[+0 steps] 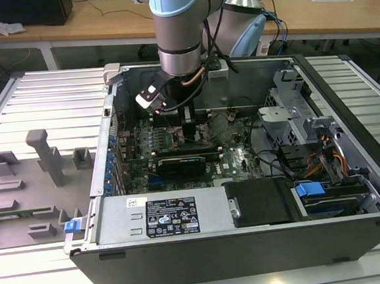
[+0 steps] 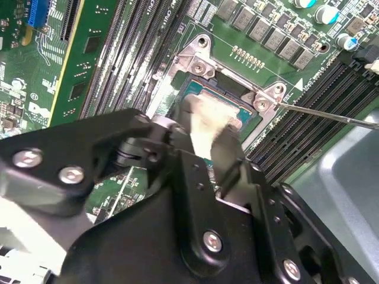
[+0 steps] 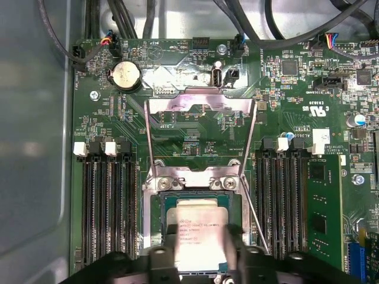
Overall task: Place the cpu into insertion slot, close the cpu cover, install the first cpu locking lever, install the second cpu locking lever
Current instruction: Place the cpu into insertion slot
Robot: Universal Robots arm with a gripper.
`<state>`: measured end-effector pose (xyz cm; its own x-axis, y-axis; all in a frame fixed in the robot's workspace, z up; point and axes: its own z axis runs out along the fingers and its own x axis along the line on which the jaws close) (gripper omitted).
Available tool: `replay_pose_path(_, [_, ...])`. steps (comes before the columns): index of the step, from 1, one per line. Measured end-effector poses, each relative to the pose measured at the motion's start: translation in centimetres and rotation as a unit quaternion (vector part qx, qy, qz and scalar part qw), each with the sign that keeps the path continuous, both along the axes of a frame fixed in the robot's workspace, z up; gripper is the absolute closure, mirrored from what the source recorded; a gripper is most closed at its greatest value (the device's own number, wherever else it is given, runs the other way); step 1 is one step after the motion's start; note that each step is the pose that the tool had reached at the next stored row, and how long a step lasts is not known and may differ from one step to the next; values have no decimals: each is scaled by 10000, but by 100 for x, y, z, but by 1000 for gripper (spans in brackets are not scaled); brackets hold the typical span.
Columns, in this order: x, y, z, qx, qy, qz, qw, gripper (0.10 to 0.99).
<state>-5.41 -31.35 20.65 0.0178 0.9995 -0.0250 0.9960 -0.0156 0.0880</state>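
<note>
gripper (image 3: pixel 202 235) is closing over the cpu, jaws still part open, with the cpu (image 3: pixel 198 220) lying in the insertion slot (image 3: pixel 160 204) directly beneath; cpu cover (image 3: pixel 201 104) is standing open just beyond the gripper.

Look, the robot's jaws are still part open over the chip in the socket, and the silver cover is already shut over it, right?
Not quite. In the first wrist view the cpu cover is swung open, away from the insertion slot, not shut over it. The jaws are still part open over the cpu in the slot.
</note>
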Motion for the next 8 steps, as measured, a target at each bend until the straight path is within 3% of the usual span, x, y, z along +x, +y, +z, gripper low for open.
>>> replay_pose_path(1, [0,0,0,0,0,0,10000,796])
replay_pose_path(2, [0,0,0,0,0,0,10000,859])
replay_pose_path(3, [0,0,0,0,0,0,10000,859])
replay_pose_path(5, [0,0,0,0,0,0,10000,976])
replay_pose_path(8, [0,0,1,0,0,0,10000,980])
